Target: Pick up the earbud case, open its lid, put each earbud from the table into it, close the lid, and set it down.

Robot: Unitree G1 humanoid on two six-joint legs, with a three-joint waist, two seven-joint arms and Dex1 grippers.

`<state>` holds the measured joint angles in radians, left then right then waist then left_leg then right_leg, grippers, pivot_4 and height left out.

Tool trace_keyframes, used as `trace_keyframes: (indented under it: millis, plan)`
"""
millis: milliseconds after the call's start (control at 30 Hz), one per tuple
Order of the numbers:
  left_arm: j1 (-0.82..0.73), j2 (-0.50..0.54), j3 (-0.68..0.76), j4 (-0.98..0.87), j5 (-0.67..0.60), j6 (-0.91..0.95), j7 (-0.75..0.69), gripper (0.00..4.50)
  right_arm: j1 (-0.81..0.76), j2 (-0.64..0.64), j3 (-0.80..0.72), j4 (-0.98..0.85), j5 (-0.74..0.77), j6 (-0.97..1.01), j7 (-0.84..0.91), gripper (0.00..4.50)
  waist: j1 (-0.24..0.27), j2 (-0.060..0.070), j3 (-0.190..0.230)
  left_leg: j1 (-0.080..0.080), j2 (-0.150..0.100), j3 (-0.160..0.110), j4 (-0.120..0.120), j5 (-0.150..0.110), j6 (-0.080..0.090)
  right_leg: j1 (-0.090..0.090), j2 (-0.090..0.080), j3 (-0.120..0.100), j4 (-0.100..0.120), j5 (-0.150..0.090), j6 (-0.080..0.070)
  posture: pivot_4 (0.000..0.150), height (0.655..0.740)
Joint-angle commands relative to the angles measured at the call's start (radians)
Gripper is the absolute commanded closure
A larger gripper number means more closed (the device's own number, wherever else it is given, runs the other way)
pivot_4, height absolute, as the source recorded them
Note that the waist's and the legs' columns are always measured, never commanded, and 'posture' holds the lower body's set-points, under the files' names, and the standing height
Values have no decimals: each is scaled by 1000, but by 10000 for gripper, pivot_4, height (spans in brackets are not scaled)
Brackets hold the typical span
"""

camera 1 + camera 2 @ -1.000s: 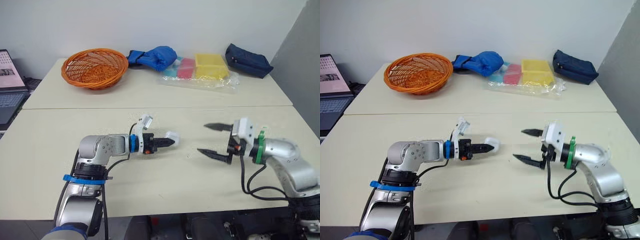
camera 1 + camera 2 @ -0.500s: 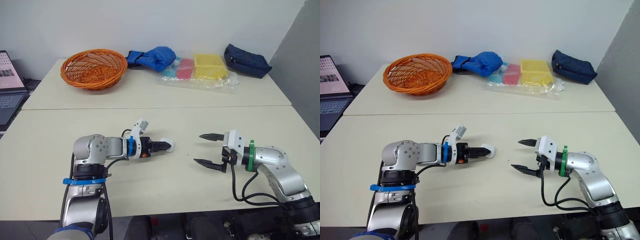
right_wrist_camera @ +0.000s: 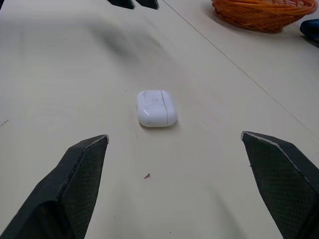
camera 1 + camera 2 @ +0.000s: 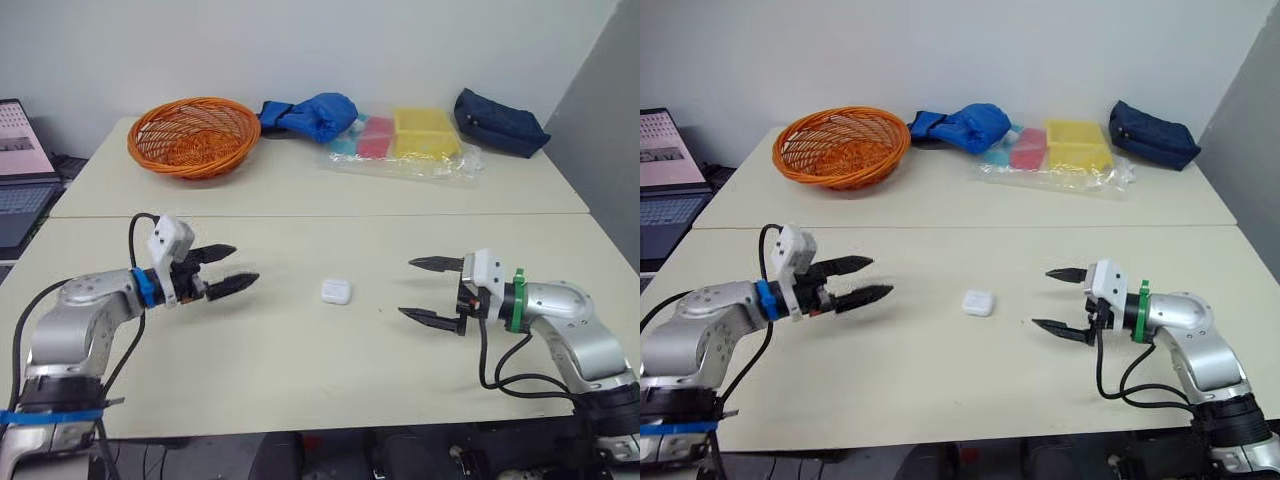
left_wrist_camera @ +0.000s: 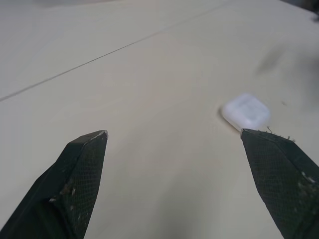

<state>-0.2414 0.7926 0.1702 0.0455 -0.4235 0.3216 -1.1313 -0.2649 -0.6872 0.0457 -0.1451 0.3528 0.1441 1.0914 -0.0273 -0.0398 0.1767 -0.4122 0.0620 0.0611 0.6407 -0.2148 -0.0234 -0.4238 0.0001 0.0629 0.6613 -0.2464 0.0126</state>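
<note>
The white earbud case [image 4: 336,291] lies flat on the table with its lid closed, between my two arms; the right wrist view shows the case [image 3: 156,108] ahead of the fingers, and the left wrist view shows the case [image 5: 246,111] off to one side. My left gripper [image 4: 226,268] is open and empty, well to the left of the case. My right gripper [image 4: 425,290] is open and empty, a short way to the right of the case. I see no loose earbuds on the table.
An orange wicker basket [image 4: 193,135] stands at the back left. A blue cloth bundle [image 4: 310,113], a clear bag of coloured boxes [image 4: 405,140] and a dark blue pouch [image 4: 500,122] line the back. A laptop [image 4: 20,170] sits off the table's left.
My left gripper has let go of the case, opened wide and drawn back to the left. The case now rests on the table. The right arm has hardly moved.
</note>
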Motion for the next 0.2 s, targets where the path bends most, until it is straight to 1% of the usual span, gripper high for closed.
trace_keyframes:
  millis: [33, 100, 200]
  plan:
    - [42, -3, -19, -4, 100, -225, 0, 401, 5, -24, -43, -36, 30, -5, 19, 0, 3, 0, 0, -1, -1, 0, 0, 0, 0, 0, -1, 0, 0, 0, 0, 1500, 7400]
    - [54, -5, -21, 8, 98, -276, -25, 401, 9, -28, -44, -35, 32, -7, 26, 0, 4, -1, 0, -4, -1, 0, 2, 0, 0, -1, -1, -1, -1, 0, 1, 1500, 7400]
    - [36, 2, -27, 12, 85, -183, -2, 401, 13, -33, -39, -15, 22, -24, 45, 0, 4, -1, 0, -4, 0, 0, 2, 0, 0, -1, 0, -4, 0, -2, 6, 1500, 7400]
